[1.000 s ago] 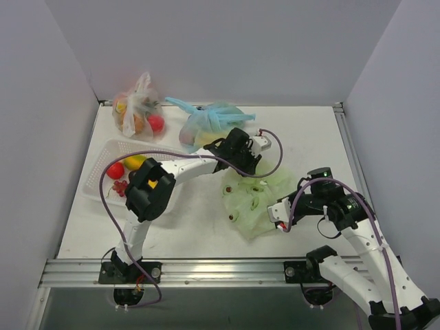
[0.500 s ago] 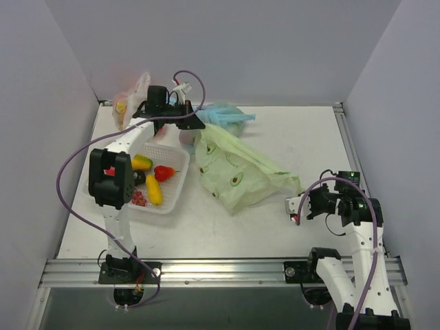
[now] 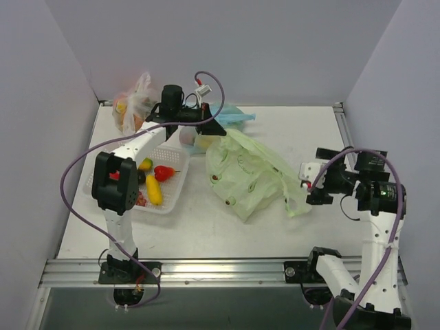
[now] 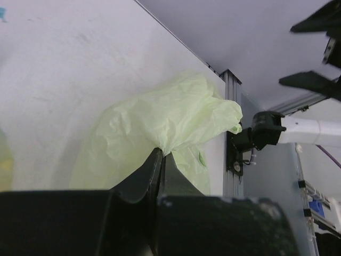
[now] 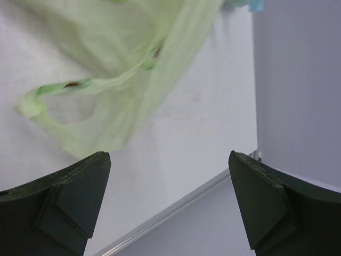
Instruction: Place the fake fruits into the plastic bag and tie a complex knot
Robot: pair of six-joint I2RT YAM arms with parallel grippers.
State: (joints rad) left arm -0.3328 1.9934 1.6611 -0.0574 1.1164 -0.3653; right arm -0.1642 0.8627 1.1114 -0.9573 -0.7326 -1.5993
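The pale green plastic bag [image 3: 246, 173] lies crumpled mid-table, its top corner drawn up toward the back. My left gripper [image 3: 214, 129] is shut on that corner; in the left wrist view the jaws [image 4: 161, 153] pinch a gathered fold of the plastic bag [image 4: 160, 120]. My right gripper [image 3: 310, 184] hangs open just right of the bag, with nothing between its fingers [image 5: 168, 156]. A handle loop [image 5: 58, 90] of the plastic bag trails loose on the table. The fake fruits lie in a white basket [image 3: 177, 191]: a red piece [image 3: 163, 172], a yellow piece [image 3: 152, 190], a grape bunch [image 3: 140, 199].
A light blue knotted bag [image 3: 230, 114] sits behind the left gripper. A clear bag of fruit [image 3: 135, 108] stands at the back left corner. The table's metal rail [image 3: 347, 148] runs close behind the right gripper. White walls enclose three sides.
My right gripper has opened, let go of the green bag's handle and pulled up and back. My left gripper, now shut on the bag, has moved up and back, dragging the bag with it.
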